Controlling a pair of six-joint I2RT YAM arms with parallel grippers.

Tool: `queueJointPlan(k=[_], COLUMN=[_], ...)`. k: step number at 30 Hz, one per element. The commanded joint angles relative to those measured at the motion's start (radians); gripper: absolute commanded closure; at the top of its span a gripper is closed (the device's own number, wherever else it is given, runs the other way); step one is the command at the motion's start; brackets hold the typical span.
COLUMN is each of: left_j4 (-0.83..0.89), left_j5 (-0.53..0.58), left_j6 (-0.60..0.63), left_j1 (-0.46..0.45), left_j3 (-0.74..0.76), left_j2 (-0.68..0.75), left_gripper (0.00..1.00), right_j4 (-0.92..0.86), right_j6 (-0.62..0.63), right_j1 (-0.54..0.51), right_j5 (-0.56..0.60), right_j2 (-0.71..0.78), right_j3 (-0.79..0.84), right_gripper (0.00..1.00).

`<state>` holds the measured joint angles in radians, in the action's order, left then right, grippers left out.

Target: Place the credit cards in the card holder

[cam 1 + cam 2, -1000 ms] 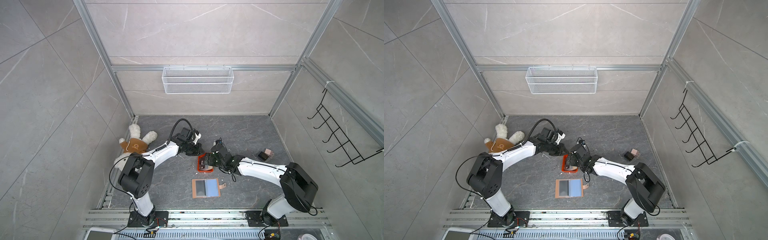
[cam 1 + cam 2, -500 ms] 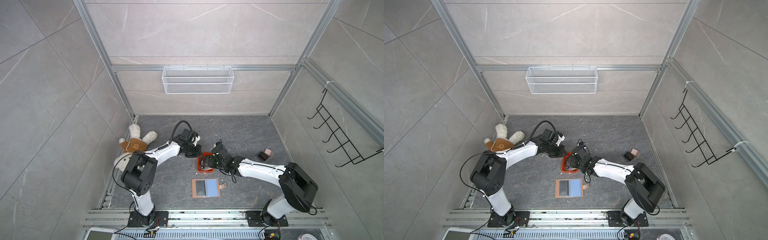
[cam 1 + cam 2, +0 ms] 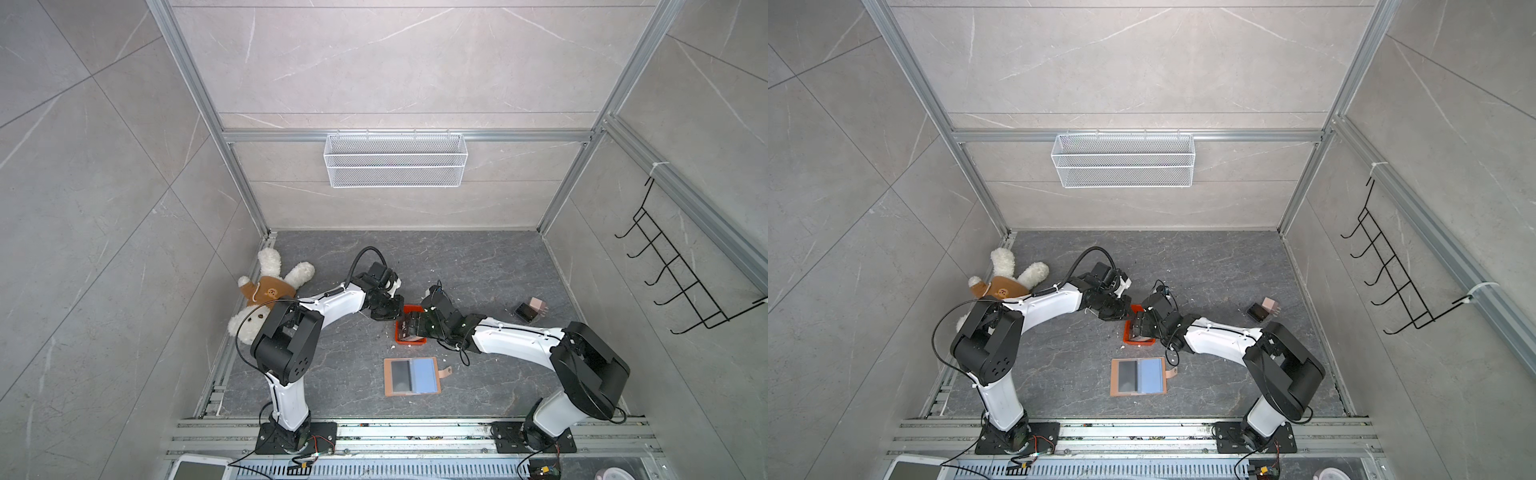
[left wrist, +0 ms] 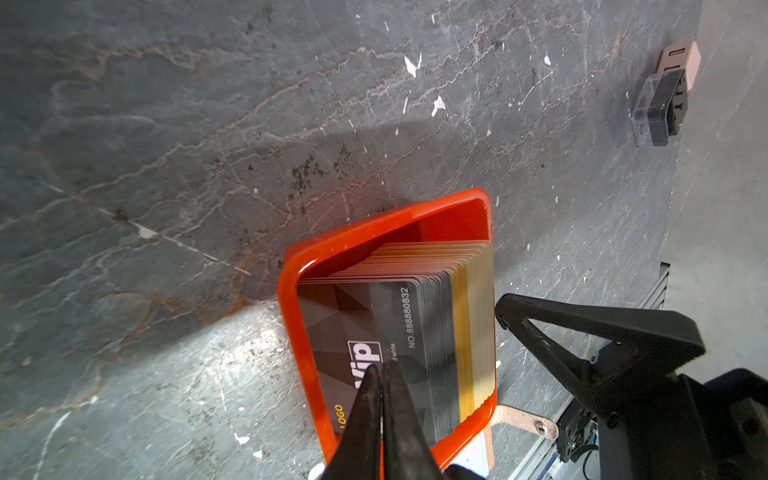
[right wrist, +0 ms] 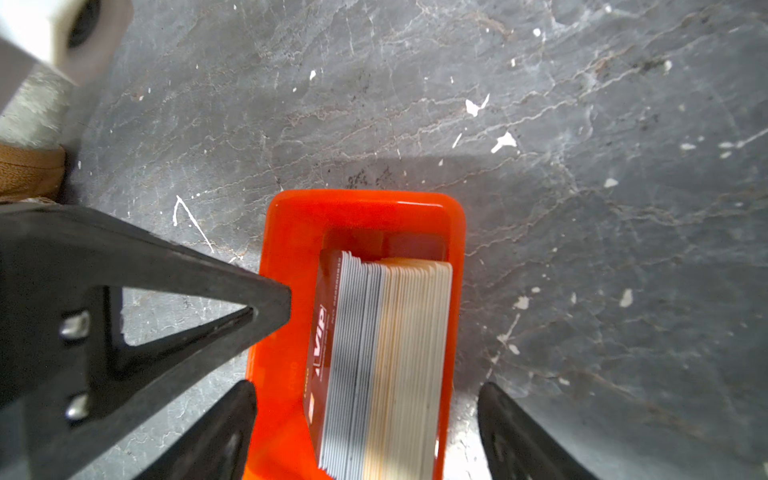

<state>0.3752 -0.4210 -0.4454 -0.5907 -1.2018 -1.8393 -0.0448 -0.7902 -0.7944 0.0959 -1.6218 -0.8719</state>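
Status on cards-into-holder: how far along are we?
Done: little to show. The card holder lies open; whether its dark sleeve holds a card is unclear.
In hand: left hand shut at the front of the credit cards in the orange tray; right hand open astride it.
To do: the whole stack there.

Pale marbled walls [image 3: 395,62] surround a dark veined floor [image 3: 478,266]; a white wire basket [image 3: 395,166] hangs on one.
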Motion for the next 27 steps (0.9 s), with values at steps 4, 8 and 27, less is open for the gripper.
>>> queueJointPlan(k=[4,8,27], left_j4=[0.021,0.026,0.063], left_j5=[0.008,0.014,0.041], left_j6=[-0.002,-0.006,-0.016], left_j1=[-0.007,-0.007,-0.008], left_j3=[-0.047,-0.051,-0.067], left_j2=[-0.021,-0.031,-0.069], left_gripper=[0.92,0.92,0.91], right_j4=[0.017,0.016,0.025], right_j6=[-0.011,-0.011,-0.009], right_j1=[0.003,0.003,0.003], right_j5=[-0.002,0.0,-0.01], right_j2=[-0.042,-0.059,-0.093], right_j3=[0.004,-0.001,-0.004], right_gripper=[0.16,0.16,0.17])
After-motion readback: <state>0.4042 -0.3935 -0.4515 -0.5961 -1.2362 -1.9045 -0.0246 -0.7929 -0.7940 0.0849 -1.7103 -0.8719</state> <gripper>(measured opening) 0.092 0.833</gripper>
